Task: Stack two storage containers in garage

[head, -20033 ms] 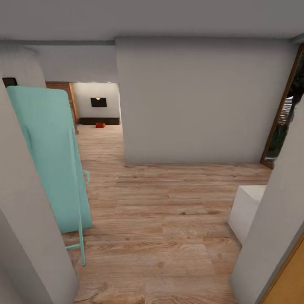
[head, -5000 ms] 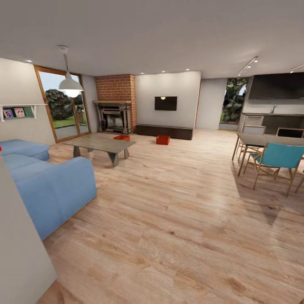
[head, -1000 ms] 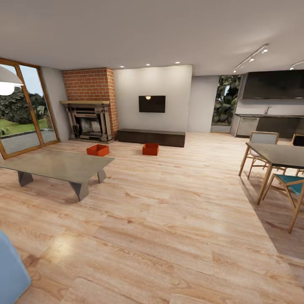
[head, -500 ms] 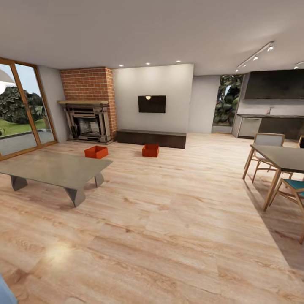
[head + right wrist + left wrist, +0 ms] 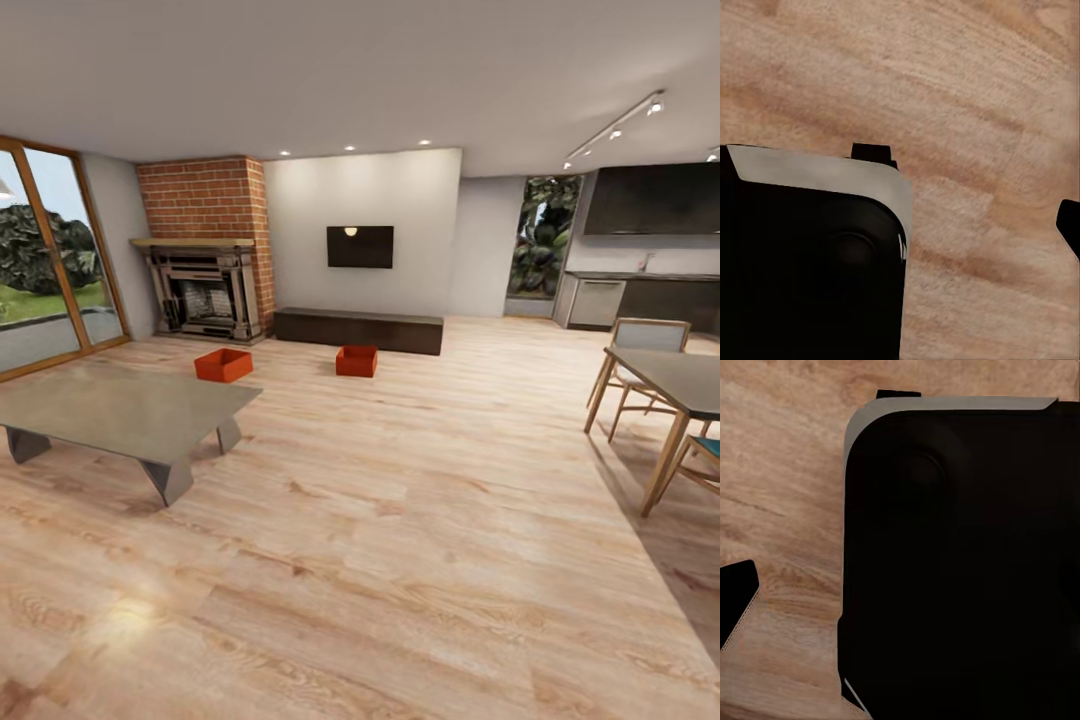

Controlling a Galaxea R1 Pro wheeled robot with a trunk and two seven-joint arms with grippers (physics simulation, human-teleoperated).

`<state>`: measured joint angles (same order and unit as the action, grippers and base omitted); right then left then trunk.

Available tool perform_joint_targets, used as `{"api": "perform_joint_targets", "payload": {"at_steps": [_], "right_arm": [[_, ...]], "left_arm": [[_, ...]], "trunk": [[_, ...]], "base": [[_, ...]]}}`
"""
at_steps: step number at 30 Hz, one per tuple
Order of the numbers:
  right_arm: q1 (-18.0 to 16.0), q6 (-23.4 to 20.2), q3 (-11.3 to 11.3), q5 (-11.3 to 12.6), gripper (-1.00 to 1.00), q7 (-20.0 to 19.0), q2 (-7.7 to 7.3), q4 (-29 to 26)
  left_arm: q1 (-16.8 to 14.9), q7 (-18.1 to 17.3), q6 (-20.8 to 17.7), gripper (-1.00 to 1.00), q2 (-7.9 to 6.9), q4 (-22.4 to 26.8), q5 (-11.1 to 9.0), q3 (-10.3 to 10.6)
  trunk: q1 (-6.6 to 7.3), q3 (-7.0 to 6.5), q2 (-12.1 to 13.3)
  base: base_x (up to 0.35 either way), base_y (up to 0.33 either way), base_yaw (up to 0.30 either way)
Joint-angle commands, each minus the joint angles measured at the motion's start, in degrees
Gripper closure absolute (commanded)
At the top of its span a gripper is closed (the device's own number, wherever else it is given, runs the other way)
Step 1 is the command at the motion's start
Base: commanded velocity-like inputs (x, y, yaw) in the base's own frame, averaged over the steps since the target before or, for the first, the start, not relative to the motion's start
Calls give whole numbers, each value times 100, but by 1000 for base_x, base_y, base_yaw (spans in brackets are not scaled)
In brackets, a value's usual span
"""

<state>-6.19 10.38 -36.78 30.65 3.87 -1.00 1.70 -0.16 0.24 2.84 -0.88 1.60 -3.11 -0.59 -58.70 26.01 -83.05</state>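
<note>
While the robot is out in the living room, the biggest thing going is the light wood plank floor [image 5: 420, 560], which stretches off in every direction. Far wall [image 5: 370, 230] is pale with a black TV [image 5: 360, 246] on it, and a dark low cabinet [image 5: 358, 330] runs along its base. A brick fireplace [image 5: 205, 250] sits left of that, with a big glass door [image 5: 45, 260] further left. The grey coffee table [image 5: 115, 410] is on the left side, and a dining table [image 5: 665, 385] with chairs is on the right, dark kitchen units behind it.

Both storage containers are on the planks well ahead of the robot, way out of arm's reach: the left container [image 5: 223, 365] is just past the coffee table's far corner, in front of the fireplace, and the right container [image 5: 357, 361] is just in front of the cabinet, about under the TV. They're well apart from each other, both upright and open on top.

Both wrist cams look down at the planks past a black, grey-edged body [image 5: 960, 562] and [image 5: 810, 262]. Can't tell how the jaws stand on either gripper.
</note>
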Motion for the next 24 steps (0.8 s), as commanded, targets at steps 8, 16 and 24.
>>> {"api": "perform_joint_targets", "payload": {"at_steps": [8,16,24], "right_arm": [[-5,21,-48,44,-100,4,23,14],[-5,17,-49,29,-100,6,34,14],[-5,8,-51,20,-100,8,50,14]], "left_arm": [[-2,2,22,-100,3,0,-32,-2],[-2,2,15,-100,6,-2,-32,-2],[-2,2,-72,-100,2,-2,-41,5]], "trunk": [[-3,6,-2],[-3,6,-2],[-3,6,-2]], "base": [[322,0,0],[322,0,0],[322,0,0]]}}
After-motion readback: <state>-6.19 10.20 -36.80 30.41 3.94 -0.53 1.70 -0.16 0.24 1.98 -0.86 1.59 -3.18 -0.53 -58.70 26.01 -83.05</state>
